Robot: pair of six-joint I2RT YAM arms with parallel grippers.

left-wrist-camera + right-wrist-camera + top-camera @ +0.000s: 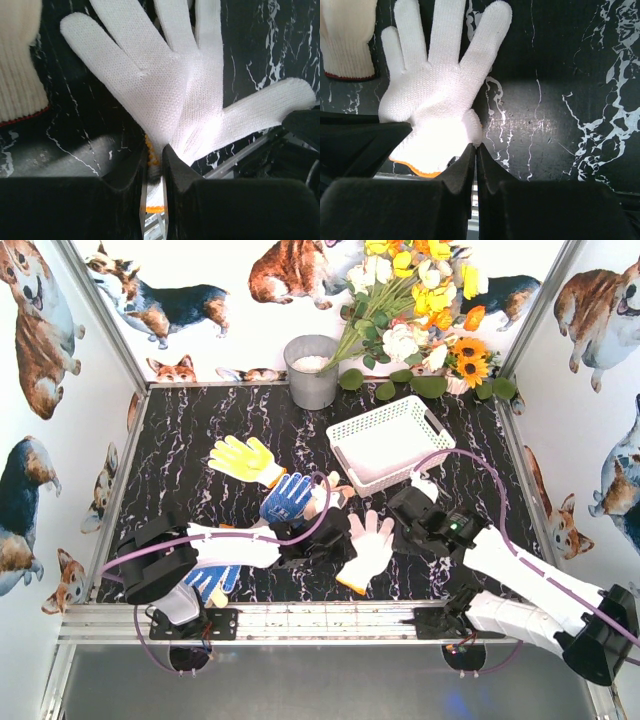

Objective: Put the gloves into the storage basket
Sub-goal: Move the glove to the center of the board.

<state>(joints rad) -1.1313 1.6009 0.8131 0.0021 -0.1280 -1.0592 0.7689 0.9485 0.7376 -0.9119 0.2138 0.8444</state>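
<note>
A white glove [372, 540] with an orange cuff lies palm-spread between both grippers. My left gripper [343, 546] is shut on its cuff edge; the orange trim shows between the jaws in the left wrist view [155, 150], with the glove [170, 90] fanned out ahead. My right gripper [397, 530] is shut, jaws pressed together, its tips [476, 146] touching the thumb of the glove [435, 95]; no cloth shows between them. A yellow glove [245, 458] and a blue dotted glove [288, 498] lie to the left. The white basket [400, 476] stands behind, nothing in it.
A second blue glove [212, 582] lies under my left arm. A cream glove cuff [20, 75] lies beside the white glove, also in the right wrist view [347, 40]. A grey metal bucket [312, 372] and flowers [420, 310] stand at the back wall.
</note>
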